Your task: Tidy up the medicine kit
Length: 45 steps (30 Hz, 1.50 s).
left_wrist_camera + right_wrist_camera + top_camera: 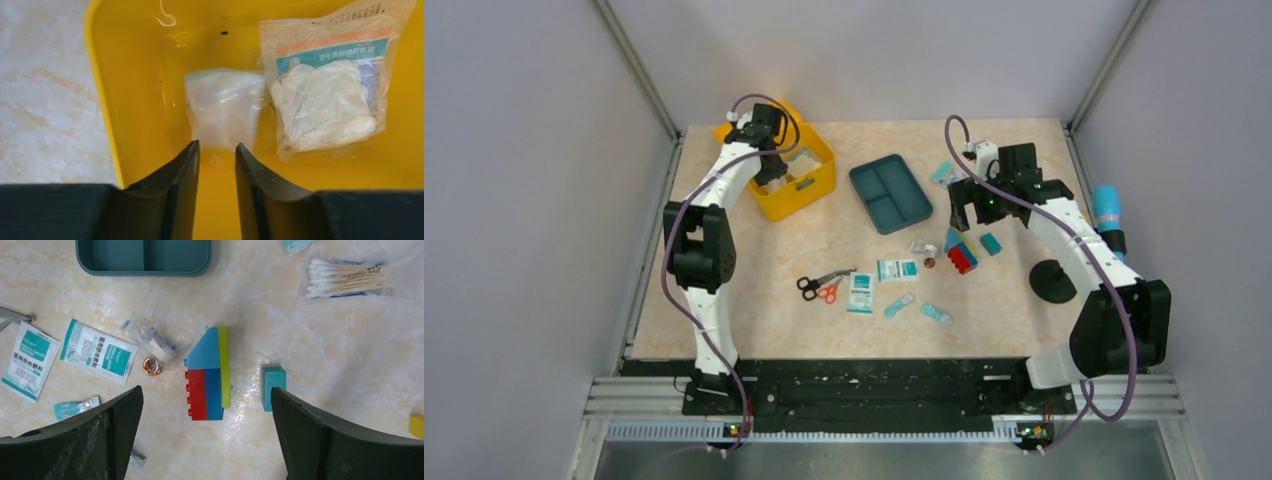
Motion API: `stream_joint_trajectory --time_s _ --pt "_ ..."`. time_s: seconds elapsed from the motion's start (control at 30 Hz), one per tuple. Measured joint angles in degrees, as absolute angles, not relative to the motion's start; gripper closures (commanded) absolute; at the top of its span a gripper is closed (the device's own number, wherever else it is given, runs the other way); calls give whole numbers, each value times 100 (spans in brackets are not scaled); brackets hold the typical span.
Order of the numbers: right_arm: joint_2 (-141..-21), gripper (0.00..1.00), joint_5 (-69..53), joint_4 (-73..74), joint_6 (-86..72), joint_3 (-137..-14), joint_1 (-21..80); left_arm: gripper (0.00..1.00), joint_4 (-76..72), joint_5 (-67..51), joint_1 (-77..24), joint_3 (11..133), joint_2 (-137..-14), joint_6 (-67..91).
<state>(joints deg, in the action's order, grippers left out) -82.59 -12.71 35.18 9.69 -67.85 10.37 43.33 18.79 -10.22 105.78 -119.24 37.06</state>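
Note:
The yellow medicine kit (809, 190) stands open at the back left. My left gripper (769, 150) hangs over it. In the left wrist view the left gripper (217, 145) is slightly open and empty inside the kit (130, 100). A clear plastic bag (225, 105) lies just beyond its tips, with a glove packet (325, 95) to the right. My right gripper (972, 212) is wide open and empty; in the right wrist view the right gripper (206, 388) hangs above a stack of coloured blocks (207, 375).
A dark teal tray (891, 192) lies mid-table. Scissors (821, 285), white-teal sachets (897, 269) and small packets lie in front. A teal block (273, 385), a copper ring (152, 366) and a cotton swab bag (345, 277) lie near the blocks. A black disc (1054, 280) sits right.

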Motion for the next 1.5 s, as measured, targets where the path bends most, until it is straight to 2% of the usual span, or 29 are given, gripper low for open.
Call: stream_joint_trajectory --time_s 0.2,0.4,0.53,0.67,0.8,1.0,1.13,1.27,1.4,1.43,1.5 --pt "-8259 5 -1413 3520 1081 -6785 1037 51 4335 1763 -1022 10578 -11668 3548" --pt "-8276 20 -1940 3691 1682 -6794 1037 50 4174 1417 -1022 10575 -11004 3009" --pt "-8468 25 -2338 3911 2279 -6914 1052 49 3664 467 -1011 10324 -10457 2104" --pt "-8842 24 -2493 4005 2998 -7081 1315 47 3068 -545 -1013 9472 -9749 1483" --pt "-9198 25 -2512 4032 3638 -7094 1706 47 2797 -1431 -965 9115 -9459 1367" --pt "-9966 37 -2373 3997 4093 -7131 1970 50 2620 -2364 -666 9080 -9456 1592" --pt "-10516 49 -2185 3940 4093 -7303 1975 50 2506 -2650 -508 8936 -9443 1767" --pt "-10650 75 -2058 3848 4082 -7328 1977 51 2482 -2777 -440 8788 -9424 1809" --pt "-10648 96 -1997 3841 3977 -7432 1977 51 2482 -2858 -419 8731 -9421 1806" --pt "-10648 100 -2001 3857 3929 -7520 1977 51 2484 -2873 -410 8722 -9413 1806" --pt "-10648 100 -2029 3885 3826 -7728 1977 51 2486 -2895 -386 8713 -9397 1800"
